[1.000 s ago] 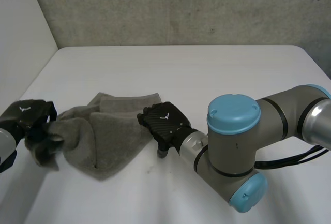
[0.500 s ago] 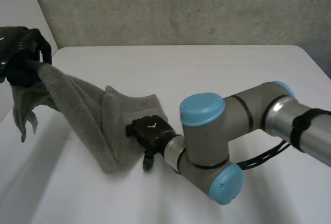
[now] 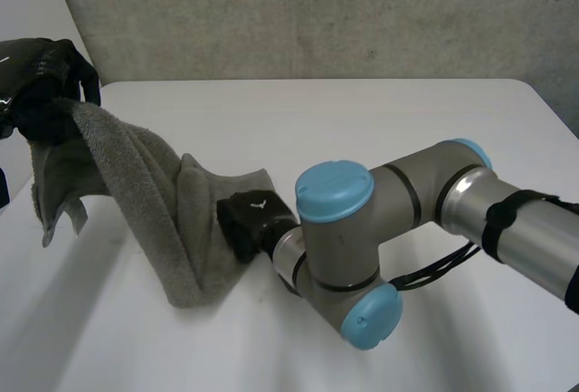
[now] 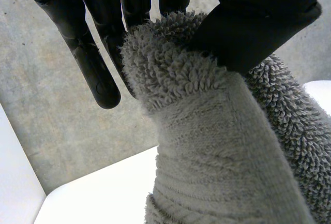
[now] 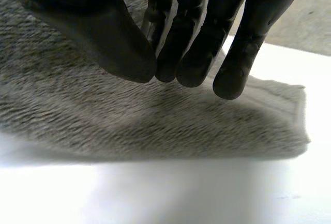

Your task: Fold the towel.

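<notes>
Towel [image 3: 154, 202]: grey terry, 1 end raised off the white table [image 3: 380, 129], the rest draping down in a steep ridge to a bunched part that lies on the table near its middle. Left hand [image 3: 41, 84]: high at the table's left side, in front of the concrete wall [image 3: 317, 12], closed on the raised end. In the left wrist view the towel [image 4: 217, 146] is pinched at its hemmed edge between the thumb and the fingers [image 4: 95, 63] of the left hand [image 4: 258, 22]; 1 finger stands straight and free beside the cloth. A loose flap hangs below this hand in the head view. Right hand [image 3: 246, 220]: low at the table, against the near side of the part that lies flat, with the right arm [image 3: 380, 220] reaching in from the right. In the right wrist view the right hand [image 5: 196, 27] has its fingers straight and close together, thumb alongside, nothing between them; the tips sit over the towel [image 5: 155, 125] near its hemmed corner, casting a shadow on the pile. Contact between tips and cloth: cannot tell. Bare table [image 5: 155, 193] lies just in front of the cloth's folded edge.
</notes>
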You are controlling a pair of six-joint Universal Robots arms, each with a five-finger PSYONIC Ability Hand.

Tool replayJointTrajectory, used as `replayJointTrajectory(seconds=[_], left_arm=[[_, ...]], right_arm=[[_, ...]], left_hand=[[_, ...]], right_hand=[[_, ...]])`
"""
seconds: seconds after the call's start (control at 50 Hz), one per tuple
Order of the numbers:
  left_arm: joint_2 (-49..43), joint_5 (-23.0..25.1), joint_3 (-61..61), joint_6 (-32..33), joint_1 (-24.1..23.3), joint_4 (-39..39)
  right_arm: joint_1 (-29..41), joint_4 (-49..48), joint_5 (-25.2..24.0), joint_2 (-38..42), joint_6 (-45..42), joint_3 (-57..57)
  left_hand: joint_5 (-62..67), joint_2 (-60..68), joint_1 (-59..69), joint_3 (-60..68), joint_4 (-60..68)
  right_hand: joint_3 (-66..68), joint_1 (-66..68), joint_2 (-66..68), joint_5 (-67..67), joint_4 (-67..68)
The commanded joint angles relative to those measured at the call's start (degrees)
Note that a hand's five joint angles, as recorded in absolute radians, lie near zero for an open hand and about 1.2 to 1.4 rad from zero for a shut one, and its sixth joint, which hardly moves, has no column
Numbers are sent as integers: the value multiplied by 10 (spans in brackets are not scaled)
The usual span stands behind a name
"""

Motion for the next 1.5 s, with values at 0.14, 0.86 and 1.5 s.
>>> replayJointTrajectory(seconds=[0.14, 0.86, 1.5], left_arm=[[0, -1, 12, -14, -5, 1], [1, 0, 17, -60, -2, -2], [3, 3, -24, -55, 0, 1]], right_arm=[[-14, 5, -6, -30, 2, 61], [-8, -107, 41, 0, 187, 62], [-56, 102, -9, 100, -178, -173]], left_hand=[[109, 103, 119, 104, 103], [109, 103, 119, 104, 103], [109, 103, 119, 104, 103]], right_hand=[[-611, -611, -613, -616, -619], [89, 89, 87, 84, 81], [-431, -430, -433, -436, -438]])
